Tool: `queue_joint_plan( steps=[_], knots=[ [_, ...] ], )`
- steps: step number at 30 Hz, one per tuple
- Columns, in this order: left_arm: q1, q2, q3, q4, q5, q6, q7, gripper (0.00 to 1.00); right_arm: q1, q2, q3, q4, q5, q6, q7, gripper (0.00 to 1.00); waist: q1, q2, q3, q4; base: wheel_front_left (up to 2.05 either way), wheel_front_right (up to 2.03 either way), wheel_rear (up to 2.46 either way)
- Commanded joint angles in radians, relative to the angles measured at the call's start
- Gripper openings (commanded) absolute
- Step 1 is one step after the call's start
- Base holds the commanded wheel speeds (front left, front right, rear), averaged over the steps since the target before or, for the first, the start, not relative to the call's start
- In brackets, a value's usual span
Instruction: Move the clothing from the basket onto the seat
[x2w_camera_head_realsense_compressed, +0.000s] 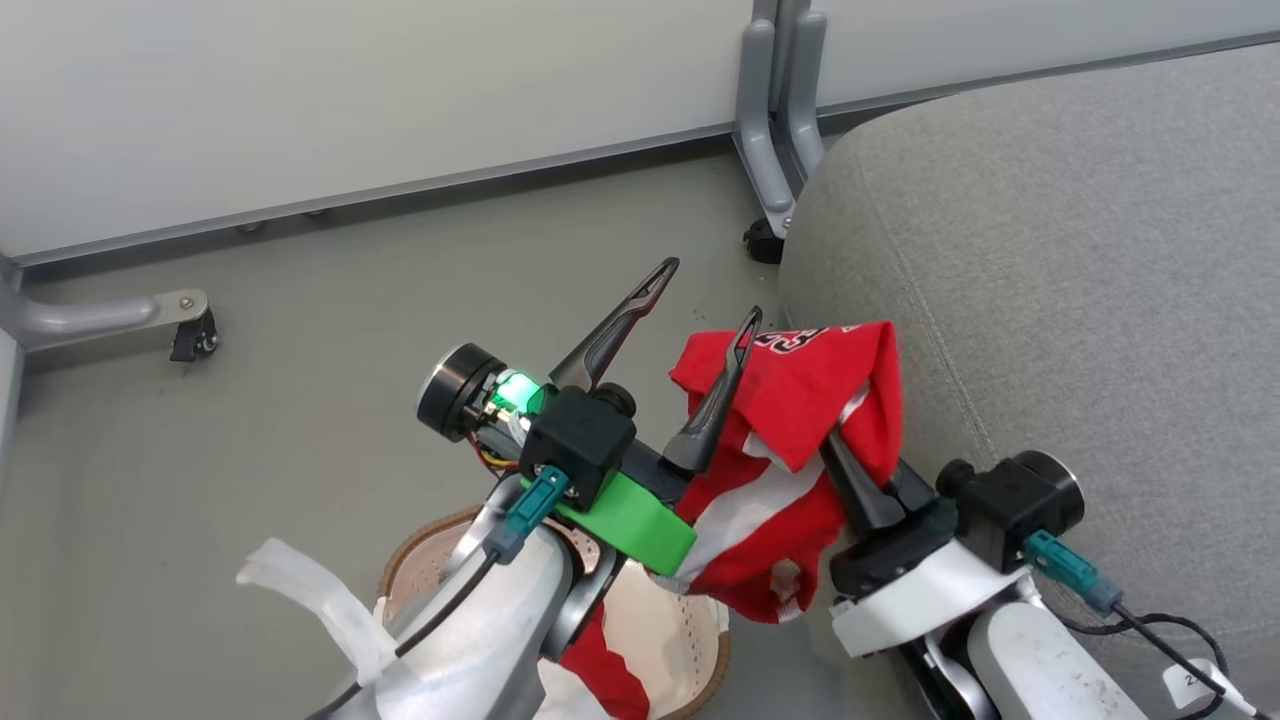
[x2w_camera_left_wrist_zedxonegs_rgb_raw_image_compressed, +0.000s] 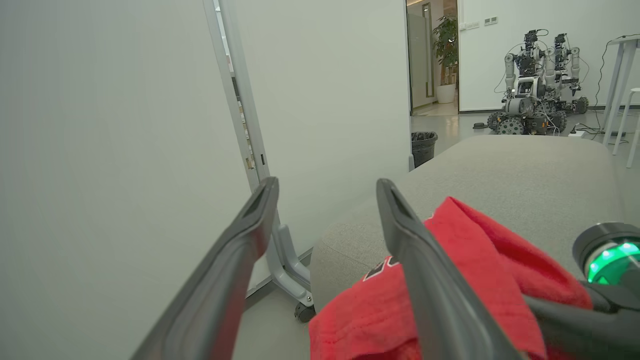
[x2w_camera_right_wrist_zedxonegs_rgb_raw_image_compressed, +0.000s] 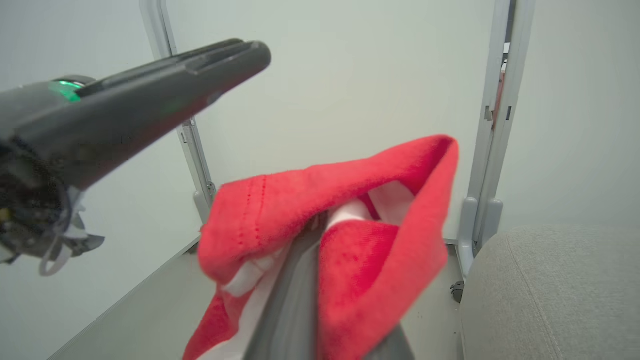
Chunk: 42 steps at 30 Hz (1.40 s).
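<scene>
Clothing (x2w_camera_head_realsense_compressed: 800, 395) hangs pinched in my right gripper (x2w_camera_head_realsense_compressed: 845, 465), above the basket (x2w_camera_head_realsense_compressed: 415, 560), bound for the seat (x2w_camera_head_realsense_compressed: 1080, 300) alongside; my left gripper (x2w_camera_head_realsense_compressed: 708, 292) gapes empty.

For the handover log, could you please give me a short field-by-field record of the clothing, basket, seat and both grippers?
seat: grey cushion on the robot's right
basket: on the floor, at the bottom of the head view
second garment: red, lying in the basket
lifted garment: red and white, held in the air beside the seat, not yet on it
left gripper: open, holding nothing
right gripper: shut on the lifted garment
</scene>
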<state>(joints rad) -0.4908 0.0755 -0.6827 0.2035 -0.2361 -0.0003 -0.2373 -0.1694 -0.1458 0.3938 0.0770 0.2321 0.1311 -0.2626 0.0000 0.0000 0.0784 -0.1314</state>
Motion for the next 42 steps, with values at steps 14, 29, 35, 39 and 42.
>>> queue_joint_plan(
  steps=[14,29,35,39,42],
  knots=[
    [0.034,0.126,0.031,-0.021,0.006,0.027,0.031,1.0,-0.042,0.037,-0.119,-0.12,-0.042,-0.001,-0.003,0.0,0.0,0.0,0.146,-0.271,0.0,0.0,0.0],
    [0.123,0.24,0.078,-0.058,-0.006,0.071,0.031,1.0,-0.004,0.086,-0.274,-0.24,-0.07,-0.001,-0.003,0.0,0.0,0.0,0.244,-0.434,0.0,0.0,0.0],
    [0.126,0.28,0.08,-0.108,0.026,0.092,0.038,1.0,-0.089,0.091,-0.383,-0.241,-0.039,-0.001,-0.003,0.0,0.0,0.0,0.31,-0.435,0.0,0.0,0.0],
    [0.112,0.312,0.084,-0.165,0.048,0.109,0.071,1.0,-0.199,0.07,-0.449,-0.189,-0.028,-0.001,-0.003,0.0,0.0,0.0,0.386,-0.424,0.0,0.0,0.0],
    [0.082,0.338,0.076,-0.225,0.08,0.108,0.115,1.0,-0.295,0.044,-0.522,-0.147,-0.002,-0.001,-0.003,0.0,0.0,0.0,0.466,-0.392,0.0,0.0,0.0]
  ],
)
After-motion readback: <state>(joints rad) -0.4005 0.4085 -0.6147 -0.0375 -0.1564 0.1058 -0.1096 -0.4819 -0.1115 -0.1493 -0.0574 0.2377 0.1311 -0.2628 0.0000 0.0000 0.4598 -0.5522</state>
